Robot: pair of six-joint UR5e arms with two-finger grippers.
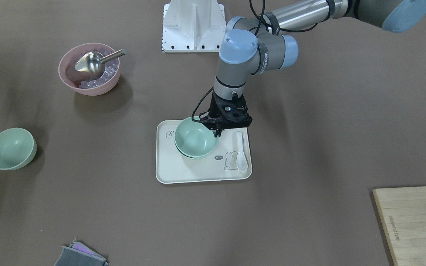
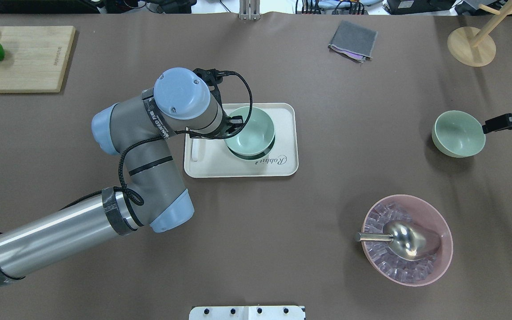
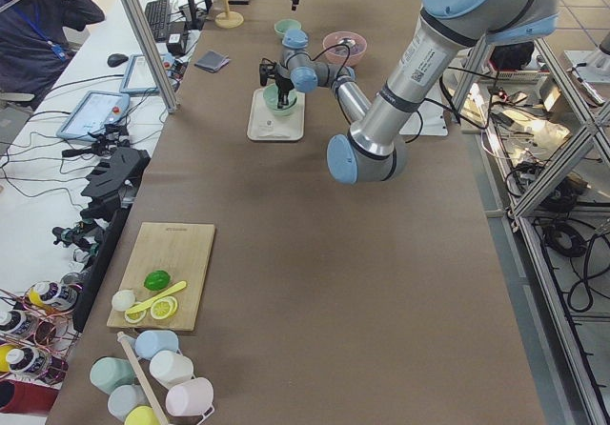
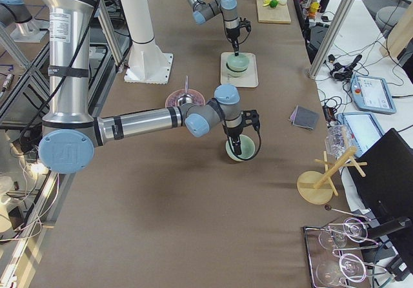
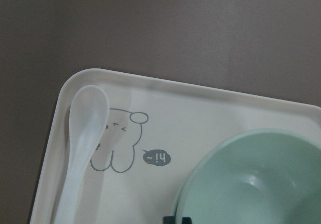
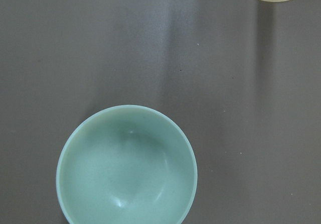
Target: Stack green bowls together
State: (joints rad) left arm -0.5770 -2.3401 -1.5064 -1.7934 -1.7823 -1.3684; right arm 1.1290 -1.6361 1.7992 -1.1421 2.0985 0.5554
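Two green bowls sit on the cream tray (image 1: 183,173). The upper green bowl (image 1: 194,136) rests tilted in the lower green bowl (image 1: 194,155), whose rim shows beneath it. My left gripper (image 1: 216,130) is shut on the upper bowl's near rim; its fingertips (image 5: 176,219) show at that rim in the left wrist view. A third green bowl (image 2: 458,133) stands alone on the table at the right. My right gripper (image 2: 487,126) hovers at its edge, open and holding nothing. The right wrist view looks straight down into this bowl (image 6: 126,166).
A white spoon (image 1: 242,155) lies on the tray beside the bowls. A pink bowl (image 2: 407,240) holds ice and a metal scoop. There is also a cutting board (image 2: 25,58) with fruit, a grey cloth (image 2: 353,41) and a wooden stand (image 2: 471,44).
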